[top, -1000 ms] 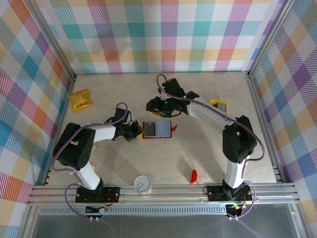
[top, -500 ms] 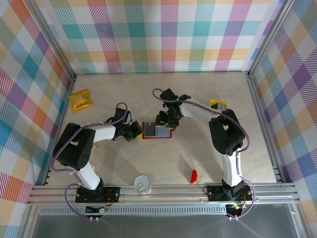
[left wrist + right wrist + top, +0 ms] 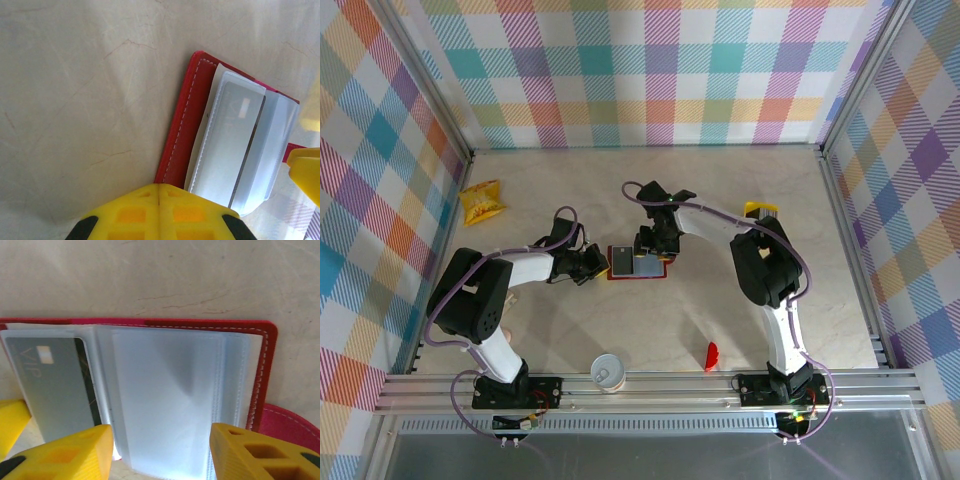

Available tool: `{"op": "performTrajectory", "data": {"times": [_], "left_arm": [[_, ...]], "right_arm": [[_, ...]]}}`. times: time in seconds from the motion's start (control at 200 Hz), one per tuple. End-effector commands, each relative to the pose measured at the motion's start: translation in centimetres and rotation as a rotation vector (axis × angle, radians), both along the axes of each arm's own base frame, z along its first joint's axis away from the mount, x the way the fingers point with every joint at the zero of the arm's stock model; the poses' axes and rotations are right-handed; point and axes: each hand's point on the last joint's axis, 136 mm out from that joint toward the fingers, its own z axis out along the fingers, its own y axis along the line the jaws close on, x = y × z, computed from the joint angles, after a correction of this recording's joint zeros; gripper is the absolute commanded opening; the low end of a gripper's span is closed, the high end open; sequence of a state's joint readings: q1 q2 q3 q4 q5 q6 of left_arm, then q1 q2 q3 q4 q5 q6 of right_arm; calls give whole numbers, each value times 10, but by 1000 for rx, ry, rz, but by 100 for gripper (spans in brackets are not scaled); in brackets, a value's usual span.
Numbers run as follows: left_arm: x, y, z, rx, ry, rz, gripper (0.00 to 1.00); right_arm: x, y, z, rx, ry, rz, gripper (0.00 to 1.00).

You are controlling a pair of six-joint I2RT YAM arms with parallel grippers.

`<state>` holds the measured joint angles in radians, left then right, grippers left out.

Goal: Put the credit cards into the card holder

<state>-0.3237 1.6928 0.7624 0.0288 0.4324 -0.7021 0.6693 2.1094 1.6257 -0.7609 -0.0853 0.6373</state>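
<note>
Card holder (image 3: 632, 267) flat, L gripper (image 3: 158, 189) closed, R gripper (image 3: 159, 437) spread above

The left fingers (image 3: 127, 212) are pressing together, their yellow tips meeting just by the card holder's (image 3: 181, 125) red edge. The holder is lying open on the pale bench (image 3: 75, 85), its clear sleeves (image 3: 225, 145) facing up. Another yellow finger (image 3: 306, 167) is showing at the right edge.

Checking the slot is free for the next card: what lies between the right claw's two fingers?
In the right wrist view, a clear, empty sleeve of the open card holder spans the gap between the right claw's fingers.
</note>
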Motion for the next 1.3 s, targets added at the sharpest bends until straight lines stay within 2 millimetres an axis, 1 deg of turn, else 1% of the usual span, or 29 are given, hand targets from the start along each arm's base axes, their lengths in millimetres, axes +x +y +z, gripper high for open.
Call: {"op": "performTrajectory", "data": {"times": [0.0,0.23,0.375,0.565,1.05,1.295], "left_arm": [[-2,5,-3,15,13,3,6],[-2,4,-4,15,16,2,6],[-2,4,-5,14,16,0,6],[-2,4,-7,12,21,1,6],[-2,2,-9,5,25,0,6],[-1,3,-6,7,18,1,6]], "right_arm": [[-2,0,-4,-28,10,18,53],[-4,6,-12,-8,34,27,53],[-4,10,-11,13,37,35,52],[-1,17,-3,38,14,53,51],[3,26,19,61,-27,71,50],[1,42,27,153,-18,87,49]]}}
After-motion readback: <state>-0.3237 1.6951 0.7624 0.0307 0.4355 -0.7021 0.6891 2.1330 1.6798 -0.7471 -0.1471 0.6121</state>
